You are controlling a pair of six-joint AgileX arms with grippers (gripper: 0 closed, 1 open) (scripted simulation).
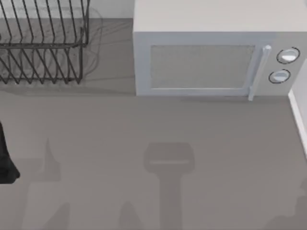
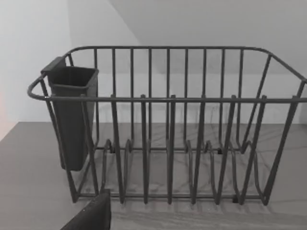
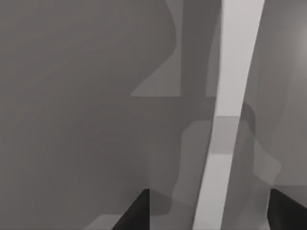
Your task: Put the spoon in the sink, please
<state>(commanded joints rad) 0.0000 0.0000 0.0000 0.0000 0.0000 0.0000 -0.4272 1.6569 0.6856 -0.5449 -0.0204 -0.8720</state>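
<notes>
A dark left gripper point(image 2: 91, 214) fingertip, state untellable, is seen before an empty dish rack point(image 2: 168, 129); right gripper point(image 3: 208, 211) spread wide. No spoon held; task judged barely begun.

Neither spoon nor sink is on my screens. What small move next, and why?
Probably swing the left gripper toward the rack's cup to look inside: it hovers before the rack, and the counter by the microwave is bare.

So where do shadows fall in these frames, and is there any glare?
Top view: soft arm-shaped shadows on the counter, rack wire shadows behind it, no glare. Left wrist view: even light on the rack. Right wrist view: overlapping grey shadows across the surface.
</notes>
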